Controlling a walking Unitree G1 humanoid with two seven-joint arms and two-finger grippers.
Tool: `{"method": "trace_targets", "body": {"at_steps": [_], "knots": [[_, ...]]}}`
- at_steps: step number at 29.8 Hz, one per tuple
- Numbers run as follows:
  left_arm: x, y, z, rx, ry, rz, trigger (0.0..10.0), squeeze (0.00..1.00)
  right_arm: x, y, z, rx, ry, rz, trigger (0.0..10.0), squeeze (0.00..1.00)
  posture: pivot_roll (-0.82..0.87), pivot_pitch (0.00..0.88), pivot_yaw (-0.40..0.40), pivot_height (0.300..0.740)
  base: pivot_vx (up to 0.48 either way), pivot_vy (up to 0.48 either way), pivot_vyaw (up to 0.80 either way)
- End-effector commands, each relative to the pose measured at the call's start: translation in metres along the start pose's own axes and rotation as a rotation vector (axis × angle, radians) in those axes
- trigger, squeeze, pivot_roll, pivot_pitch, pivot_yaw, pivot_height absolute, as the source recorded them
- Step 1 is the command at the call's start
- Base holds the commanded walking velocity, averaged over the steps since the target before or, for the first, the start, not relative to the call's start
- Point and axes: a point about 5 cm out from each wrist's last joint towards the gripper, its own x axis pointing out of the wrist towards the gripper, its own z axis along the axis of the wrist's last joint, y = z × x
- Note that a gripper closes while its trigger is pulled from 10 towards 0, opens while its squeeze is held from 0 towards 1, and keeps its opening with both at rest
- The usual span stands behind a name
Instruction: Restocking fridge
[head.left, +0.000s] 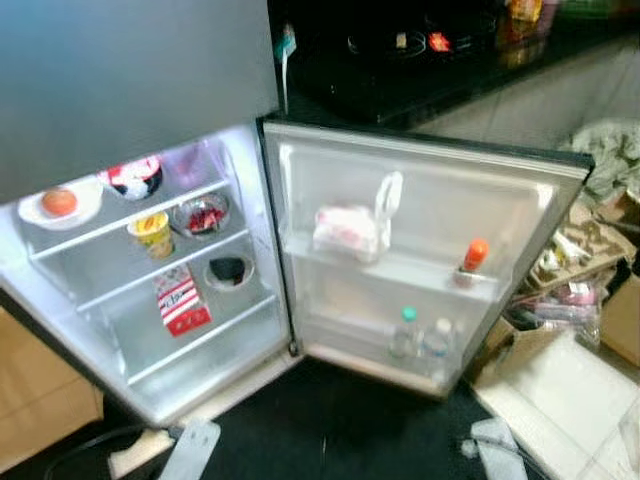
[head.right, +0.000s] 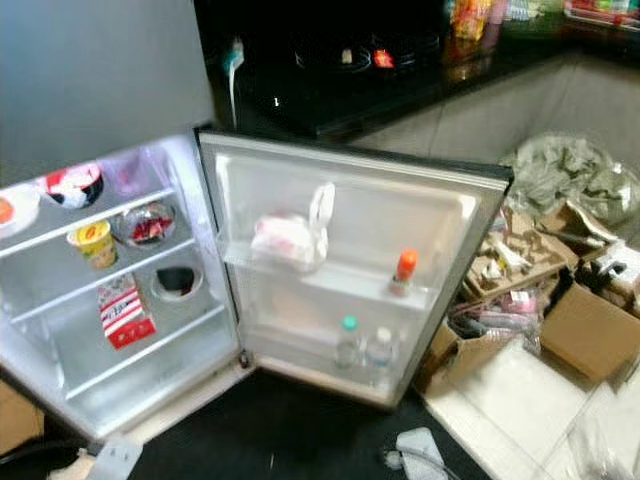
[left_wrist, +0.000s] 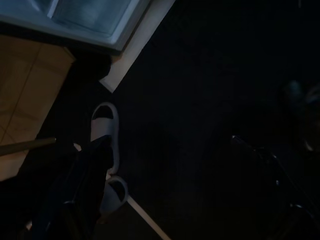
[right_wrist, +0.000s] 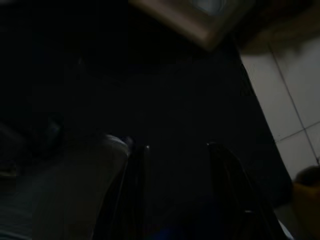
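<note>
**Open fridge on a dark kitchen floor, both arms hanging low**

Dark flooring (head.left: 340, 420) runs in front of an open fridge (head.left: 130, 300), with pale tiles (head.right: 520, 400) at 4 o'clock and a black counter (head.left: 420, 70) at 12 o'clock. Both head views are soft and blurred, so small print cannot be read.

Inside the lit fridge, the top shelf holds a white plate with a round orange-red fruit (head.left: 60, 202), partly cut off in the right eye view, and a red-and-white bowl (head.left: 133, 177). On the middle shelf stand a yellow cup (head.left: 152, 235), whose label is too blurred to read, and a glass bowl of something red (head.left: 203, 215). Below sit a red-and-white carton (head.left: 181, 299), its lettering illegible, and a small bowl with dark contents (head.left: 229, 270).

The fridge door (head.left: 420, 250) swings wide towards 3 o'clock. Its upper rack holds a white plastic bag (head.left: 355, 225) with pinkish contents that cannot be identified, and a bottle with an orange cap (head.left: 473, 258). Its lower rack holds two clear bottles (head.left: 420, 338), one with a green cap.

Cardboard boxes and litter (head.right: 540, 290) pile up at 3 o'clock.

Both wrist views are very dark. The left gripper (left_wrist: 85, 190) hangs over two pale slippers (left_wrist: 106, 135) near the fridge's bottom corner; whether its fingers are parted cannot be told. The right gripper (right_wrist: 180, 190) hangs over the dark floor with its two fingers spread apart, holding nothing.
</note>
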Motion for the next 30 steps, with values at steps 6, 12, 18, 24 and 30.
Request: {"method": "trace_targets", "body": {"at_steps": [6, 12, 18, 24, 30], "knots": [[-0.001, -0.002, -0.004, 0.008, 0.012, -0.005, 10.0, 0.00, -0.002, -0.008, -0.002, 0.001, 0.002, -0.023, 10.0, 0.00, 0.02, 0.000, 0.015, 0.740, 0.000, -0.338, 0.00], [-0.001, -0.002, -0.005, -0.017, 0.012, -0.001, 10.0, 0.00, 0.000, -0.013, 0.012, -0.004, -0.066, -0.031, 10.0, 0.00, 0.02, 0.000, 0.017, 0.740, 0.000, -0.049, 0.00], [-0.001, -0.001, -0.005, -0.015, 0.015, 0.000, 10.0, 0.00, -0.001, -0.036, 0.057, 0.010, -0.250, -0.092, 10.0, 0.00, 0.01, 0.000, 0.023, 0.740, 0.000, 0.000, 0.00], [-0.002, 0.000, -0.007, -0.011, 0.020, 0.012, 10.0, 0.00, -0.014, -0.069, 0.130, -0.023, -0.518, -0.166, 10.0, 0.00, 0.01, 0.000, 0.023, 0.740, 0.000, 0.000, 0.00], [-0.002, 0.002, -0.009, -0.024, 0.026, 0.026, 10.0, 0.00, -0.037, -0.099, 0.186, -0.110, -0.677, -0.279, 10.0, 0.00, 0.01, 0.000, 0.020, 0.740, 0.000, 0.000, 0.00]]}}
